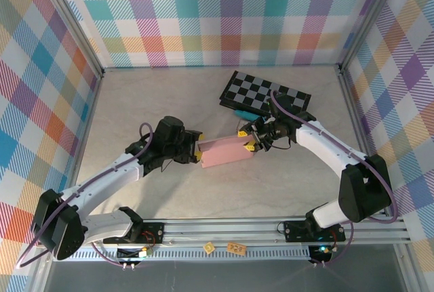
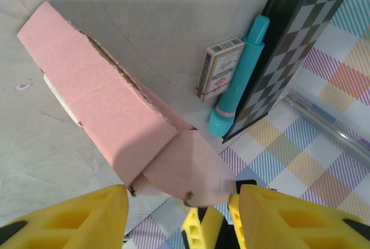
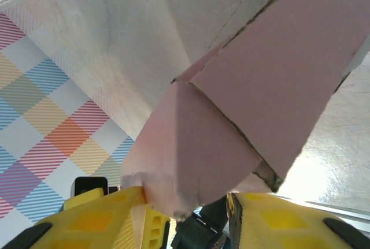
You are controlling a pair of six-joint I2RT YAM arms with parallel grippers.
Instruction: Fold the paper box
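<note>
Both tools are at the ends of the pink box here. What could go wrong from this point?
The paper box spans between the left tool and right tool; pushing inward may buckle the thin cardboard. Its end flap sits untucked between the left tool's fingers, so closing could crush it. The teal pen and card pack lie close and might get knocked.

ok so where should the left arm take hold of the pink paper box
Likely the paper box by its folded body just behind the end flap, not the flap: it hangs loose, while the creased walls are stiffer. Come from the box's left end, where the left gripper faces it, jaws across the narrow width.
</note>
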